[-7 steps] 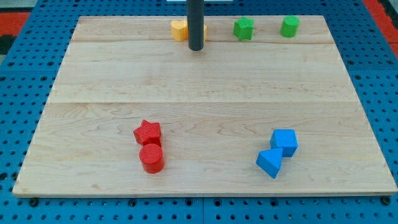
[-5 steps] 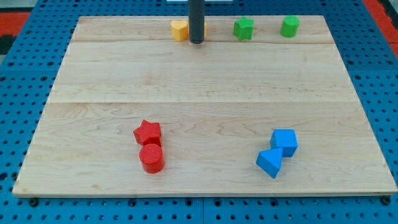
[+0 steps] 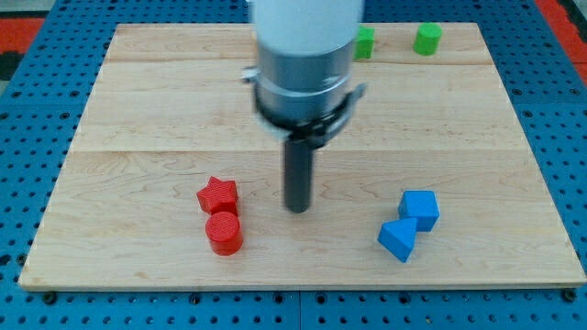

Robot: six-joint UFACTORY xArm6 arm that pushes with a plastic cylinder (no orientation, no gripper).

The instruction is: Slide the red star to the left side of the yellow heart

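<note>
The red star [image 3: 217, 194] sits near the tabletop's [image 3: 138, 110] bottom-left, touching a red cylinder [image 3: 224, 233]. My tip [image 3: 296, 209], a bare rod grasping nothing, stands just right. The star looks light and rigid; push its right flank.

My arm's lower section [image 3: 304, 46] is showing as a wide cylinder, white at twelve o'clock and shading into pale grey metal further down. A thin dark band [image 3: 303, 108] is ringing its base, with small tabs sticking out at three and nine o'clock. Below that, a straight, dark grey, matt rod [image 3: 298, 174] is hanging down, smooth and round, and my tip [image 3: 297, 209] is ending it in a flat, blunt face.
</note>
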